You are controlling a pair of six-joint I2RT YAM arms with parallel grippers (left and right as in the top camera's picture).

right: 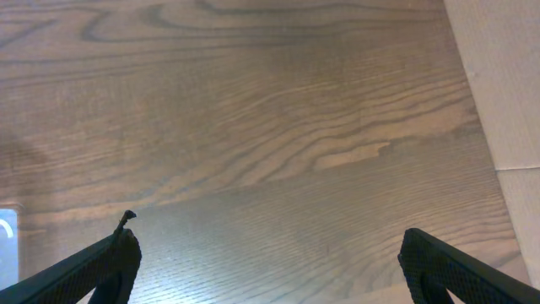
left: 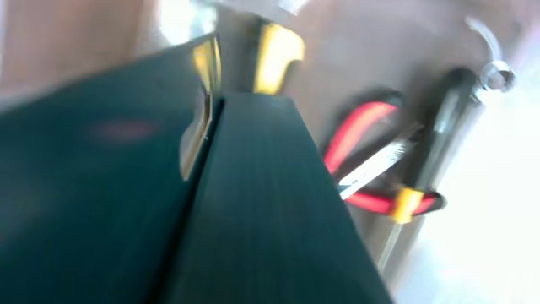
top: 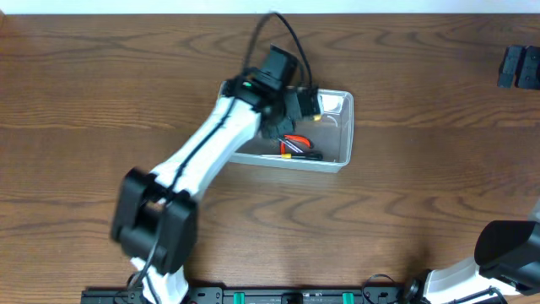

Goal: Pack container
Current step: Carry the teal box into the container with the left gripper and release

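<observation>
The clear rectangular plastic container (top: 347, 135) sits mid-table. The left gripper (top: 308, 103) reaches inside it, jaws closed, its tips blurred above red-handled pliers (top: 295, 141). The right gripper (right: 268, 245) gapes wide, half cut off.

One container (top: 348, 127) — one pliers (left: 359, 127), one screwdriver (left: 447, 118).

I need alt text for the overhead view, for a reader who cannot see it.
The left arm reaches over a clear container on a wooden table; red-handled pliers lie inside. The right arm sits at the lower right corner.
</observation>
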